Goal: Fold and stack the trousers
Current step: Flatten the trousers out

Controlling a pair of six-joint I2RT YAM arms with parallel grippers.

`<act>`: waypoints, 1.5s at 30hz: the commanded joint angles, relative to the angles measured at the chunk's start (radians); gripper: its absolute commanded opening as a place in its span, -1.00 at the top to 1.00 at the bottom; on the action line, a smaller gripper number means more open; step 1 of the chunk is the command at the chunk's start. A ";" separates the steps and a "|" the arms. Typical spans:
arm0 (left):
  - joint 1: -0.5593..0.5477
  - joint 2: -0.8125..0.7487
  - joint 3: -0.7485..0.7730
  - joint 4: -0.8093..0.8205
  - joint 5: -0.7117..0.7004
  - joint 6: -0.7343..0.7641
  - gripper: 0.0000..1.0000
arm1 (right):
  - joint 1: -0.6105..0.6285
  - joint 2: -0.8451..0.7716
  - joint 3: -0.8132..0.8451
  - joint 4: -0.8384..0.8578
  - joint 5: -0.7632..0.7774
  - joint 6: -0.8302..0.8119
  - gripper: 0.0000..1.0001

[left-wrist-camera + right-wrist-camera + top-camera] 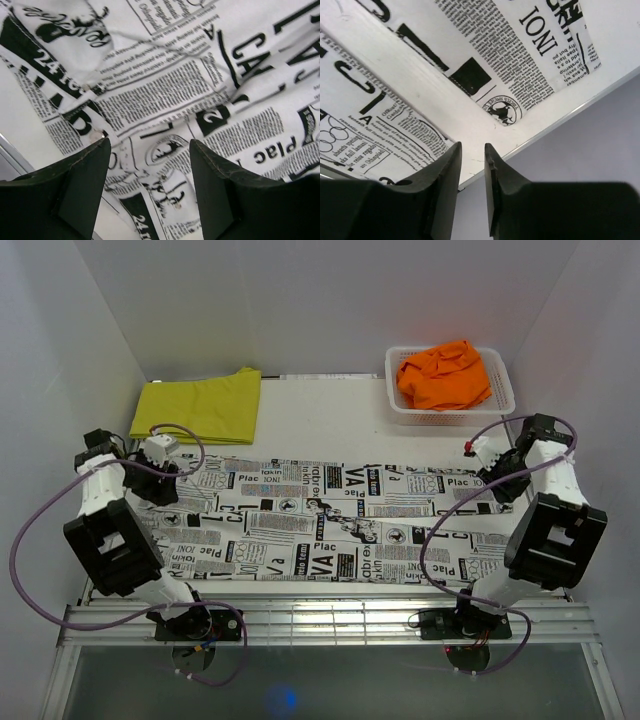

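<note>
The newspaper-print trousers (pixel 330 525) lie spread flat across the middle of the table, waist to the left and legs to the right. My left gripper (pixel 160 480) hovers over the waist end. In the left wrist view it (pixel 150 142) is wide open above the printed cloth (pixel 190 85), with nothing between the fingers. My right gripper (pixel 497 480) is by the leg ends. In the right wrist view it (pixel 472 146) stands open by a narrow gap, empty, over bare table between the two hems (pixel 510 60). Yellow trousers (pixel 200 405) lie folded at the back left. Orange trousers (pixel 445 380) sit in the basket.
A white lattice basket (pixel 505 390) stands at the back right corner. White walls close in on both sides and the back. The table's right edge (pixel 560 117) runs just beyond the leg hems. A slatted metal rail (pixel 320 620) lines the near edge, by the arm bases.
</note>
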 commanded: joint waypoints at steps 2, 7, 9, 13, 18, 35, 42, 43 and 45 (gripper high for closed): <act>0.004 -0.093 -0.079 -0.127 -0.014 0.097 -0.40 | 0.005 -0.084 -0.104 -0.191 0.000 -0.134 0.42; 0.007 -0.095 -0.191 -0.127 -0.070 0.111 -0.17 | 0.017 -0.130 -0.287 -0.116 0.067 -0.165 0.49; 0.007 -0.059 -0.205 -0.112 -0.111 0.097 -0.12 | 0.032 -0.118 -0.344 -0.055 0.095 -0.156 0.52; 0.053 0.034 -0.222 -0.044 -0.183 0.077 0.06 | 0.058 -0.054 -0.396 0.061 0.139 -0.126 0.62; 0.128 0.160 -0.178 0.036 -0.217 0.031 0.28 | 0.115 0.052 -0.370 0.214 0.147 -0.038 0.67; 0.148 0.310 0.645 -0.204 0.269 -0.029 -0.96 | 0.120 0.184 0.317 -0.068 -0.132 -0.026 -0.82; 0.114 0.626 0.968 0.013 0.301 -0.288 -0.88 | 0.115 0.396 0.503 0.028 -0.262 0.115 -0.37; 0.111 0.625 0.946 0.023 0.309 -0.291 -0.87 | 0.115 0.405 0.507 0.030 -0.271 0.109 -0.33; 0.106 0.610 0.907 0.062 0.317 -0.283 -0.87 | 0.115 0.440 0.518 0.032 -0.282 0.082 -0.29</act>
